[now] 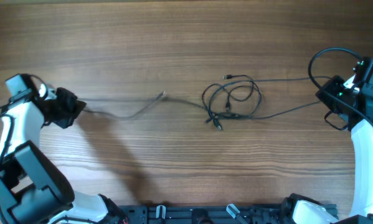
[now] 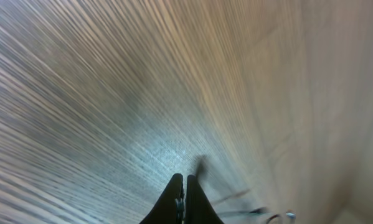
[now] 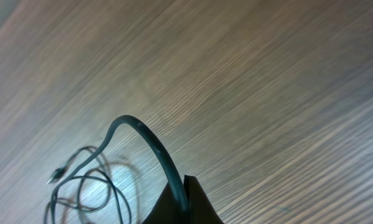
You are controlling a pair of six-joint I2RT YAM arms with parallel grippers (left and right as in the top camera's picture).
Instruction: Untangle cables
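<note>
The cables [image 1: 231, 99] are thin black cords knotted in loose loops at the table's middle. One strand [image 1: 136, 112] runs left from the knot to my left gripper [image 1: 80, 107]. In the left wrist view that gripper [image 2: 184, 185] is shut, with thin strands [image 2: 236, 196] trailing off beside it. Two strands run right from the knot towards my right gripper [image 1: 322, 99]. In the right wrist view the right gripper [image 3: 185, 190] is shut on a cable [image 3: 150, 140] that arcs up and left, and the tangle [image 3: 86, 186] lies at the lower left.
The wooden table [image 1: 174, 37] fills the view. A small plug end [image 1: 163, 95] lies on the left strand. A thicker black wire [image 1: 326, 55] loops above the right arm. The arm bases stand along the front edge [image 1: 192, 214].
</note>
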